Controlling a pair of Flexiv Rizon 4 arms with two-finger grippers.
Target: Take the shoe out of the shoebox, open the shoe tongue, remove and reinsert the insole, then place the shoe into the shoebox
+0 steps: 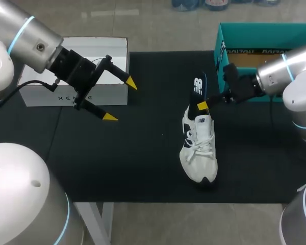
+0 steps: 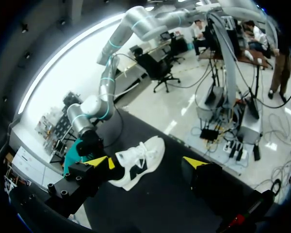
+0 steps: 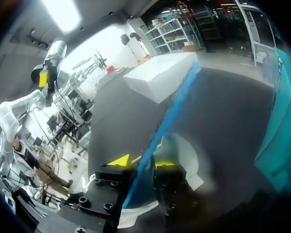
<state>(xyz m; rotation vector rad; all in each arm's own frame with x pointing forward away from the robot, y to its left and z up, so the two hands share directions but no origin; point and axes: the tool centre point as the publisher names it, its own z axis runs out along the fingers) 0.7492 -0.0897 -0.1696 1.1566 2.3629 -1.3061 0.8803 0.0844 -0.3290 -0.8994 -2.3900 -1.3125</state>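
**On the counter's right half: insole between the right pincer's fingers, shoe out of the box**

Toward the right of the counter [image 1: 143,168], clear of the shoebox [image 1: 220,41], the shoe [image 1: 198,153] is lying on its sole. Its long axis is running from the far edge to the near edge, with the toe pointing at the near edge and the heel opening facing the far edge.

The insole [image 1: 198,86] is standing nearly upright out of that opening and leaning slightly toward the far edge. Its lower end appears to be sitting inside the shoe, though how deep cannot be told.

The right pincer [image 1: 203,105] is closing on the insole low down, just above the shoe's collar. The right wrist view is showing the blue strip edge-on between both yellow tips, which are closing in on it from two sides.

The left pincer [image 1: 120,100] is hanging released with its fingers spread wide, over the counter's left half in front of the white box [image 1: 76,48]. It is well apart from the shoe and touching nothing.

Judgement: the insole step is under way and the right arm is plainly the nearer one. Whichever way the insole is travelling, its path is running along the shoe's length, heel to toe. The shoebox is standing at the far right corner, just behind the right pincer, so the final placing is also favouring that arm. The shoe is unrestrained and may be dragged along with the insole.
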